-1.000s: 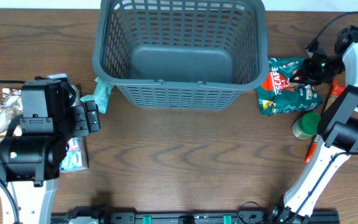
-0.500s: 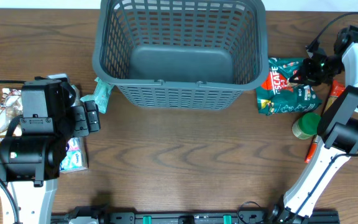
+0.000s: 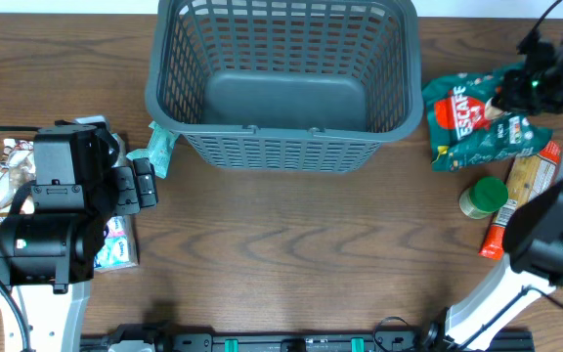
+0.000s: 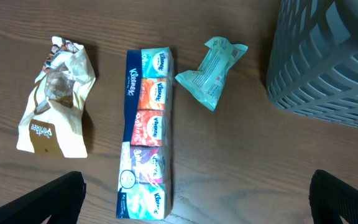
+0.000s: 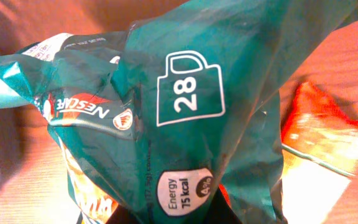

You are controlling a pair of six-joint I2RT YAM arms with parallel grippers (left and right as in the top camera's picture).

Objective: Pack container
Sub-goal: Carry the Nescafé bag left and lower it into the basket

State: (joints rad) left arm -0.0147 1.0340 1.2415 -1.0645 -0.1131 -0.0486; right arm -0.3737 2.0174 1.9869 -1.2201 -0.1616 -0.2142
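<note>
The container, a big dark grey slotted basket, stands at the back centre of the table; its corner shows in the left wrist view. My right gripper is shut on the top of a green Nescafe bag, which hangs just right of the basket. In the right wrist view the bag fills the picture, pinched in the gripper. My left gripper stands open over the table at the left, above a Kleenex tissue pack, with nothing between its fingers.
A teal packet lies by the basket's left corner and a beige snack bag at the far left. A green-lidded jar and an orange and tan packet lie at the right.
My right gripper has lifted the green bag and carried it slightly right and back. More of the orange and tan packet now shows. The left arm has not moved.
</note>
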